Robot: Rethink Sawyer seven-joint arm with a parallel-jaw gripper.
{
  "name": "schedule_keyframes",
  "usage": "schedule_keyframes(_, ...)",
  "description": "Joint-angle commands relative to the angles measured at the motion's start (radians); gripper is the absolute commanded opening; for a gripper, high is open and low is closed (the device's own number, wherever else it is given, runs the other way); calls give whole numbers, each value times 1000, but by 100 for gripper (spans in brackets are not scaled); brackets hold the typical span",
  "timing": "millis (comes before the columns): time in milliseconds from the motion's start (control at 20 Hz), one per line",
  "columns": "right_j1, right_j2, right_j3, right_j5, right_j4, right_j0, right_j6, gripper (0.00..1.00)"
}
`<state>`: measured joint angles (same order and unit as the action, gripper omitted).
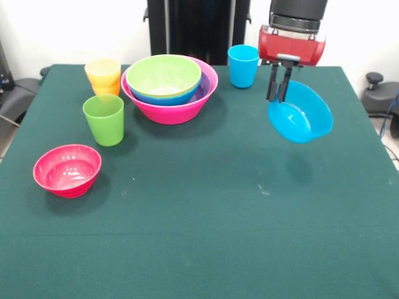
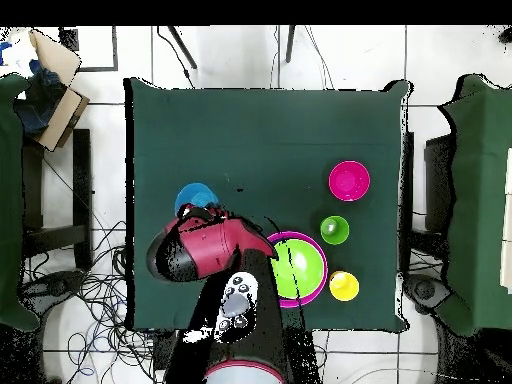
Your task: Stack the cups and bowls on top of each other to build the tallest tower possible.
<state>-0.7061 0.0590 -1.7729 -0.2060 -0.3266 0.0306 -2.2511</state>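
While the light blue bowl (image 1: 300, 113) hangs tilted above the tabletop (image 1: 199, 212), its rim is pinched between the nearly closed jaws of the gripper (image 1: 278, 97), so the bowl is held, clear of the cloth with its shadow below. The move to come turns on one relation: the tower (image 1: 169, 87), a pink bowl (image 1: 177, 111) nesting a blue one and a light green bowl (image 1: 163, 73) on top, lies well apart from the held bowl, sideways toward the yellow cup (image 1: 103, 70). A blue cup (image 1: 243, 65) stands between tower and gripper, just beside the tower's far edge, and looks likely to be in the way of a low carry.

Near the tower on its other side stand the green cup (image 1: 104, 118) and, further out, the red-pink bowl (image 1: 67, 169).

From the front the tilt and the lift show plainly. From overhead the arm (image 2: 205, 248) covers part of the held bowl and part of the tower, and the blue cup cannot be seen.
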Motion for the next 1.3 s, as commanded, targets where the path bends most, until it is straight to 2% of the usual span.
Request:
schedule_keyframes(50,-57,-200,-68,-107,-97,-51,180,0)
schedule_keyframes(200,-151,-234,-118,-176,-83,-94,221,0)
schedule_keyframes(400,-217,-305,-177,-197,-93,-170,277,0)
schedule_keyframes(600,-227,-350,-217,-167,-138,-228,287,0)
schedule_keyframes(950,-280,-384,-351,-60,-246,-292,218,0)
schedule_keyframes(1150,-275,-342,-411,39,-353,-284,138,0)
schedule_keyframes(1300,-251,-252,-435,133,-450,-236,67,0)
